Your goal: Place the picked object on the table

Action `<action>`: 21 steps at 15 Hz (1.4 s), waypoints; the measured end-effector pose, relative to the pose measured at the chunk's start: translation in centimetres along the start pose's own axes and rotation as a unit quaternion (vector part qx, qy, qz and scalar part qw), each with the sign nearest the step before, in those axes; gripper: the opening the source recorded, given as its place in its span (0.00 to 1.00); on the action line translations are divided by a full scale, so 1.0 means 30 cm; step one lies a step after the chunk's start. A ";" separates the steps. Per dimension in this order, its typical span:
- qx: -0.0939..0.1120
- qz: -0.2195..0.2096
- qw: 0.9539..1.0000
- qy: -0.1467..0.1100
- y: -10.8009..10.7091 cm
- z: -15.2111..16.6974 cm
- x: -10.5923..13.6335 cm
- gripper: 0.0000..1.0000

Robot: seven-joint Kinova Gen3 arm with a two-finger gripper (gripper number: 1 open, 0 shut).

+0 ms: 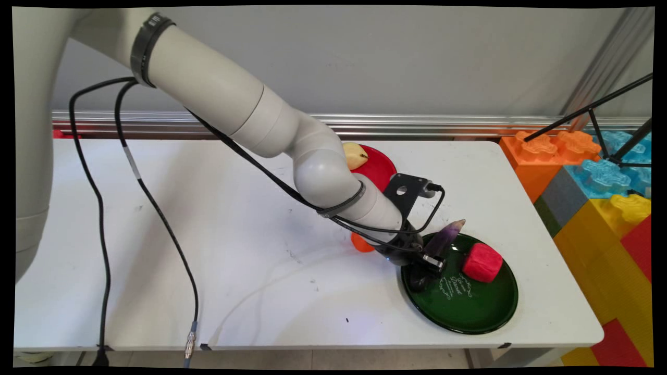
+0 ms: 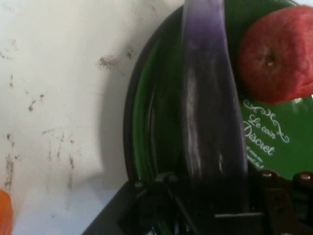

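gripper (image 1: 430, 260) is clamped on a long, glossy purple eggplant (image 1: 447, 235) at the near-left rim of the green plate (image 1: 469, 312). its tip tilts up past the plate's far edge; a red apple (image 1: 482, 263) sits beside it on the plate

White table (image 1: 208, 250), grey wall (image 1: 365, 57), coloured blocks (image 1: 599, 198) at rt.

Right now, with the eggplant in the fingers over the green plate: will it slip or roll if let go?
The eggplant looks glossy in the hand view, so it may well be slippery. It is long, rounded and tapered, so it would probably roll on the green plate, perhaps toward the red apple. It stays straight where it juts out, so likely stiff.
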 end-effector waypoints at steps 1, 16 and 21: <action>0.000 0.000 1.000 0.000 -0.001 0.001 0.000 0.00; 0.008 0.012 1.000 0.007 -0.026 -0.062 0.011 0.00; 0.012 0.016 1.000 0.016 -0.031 -0.092 0.032 0.00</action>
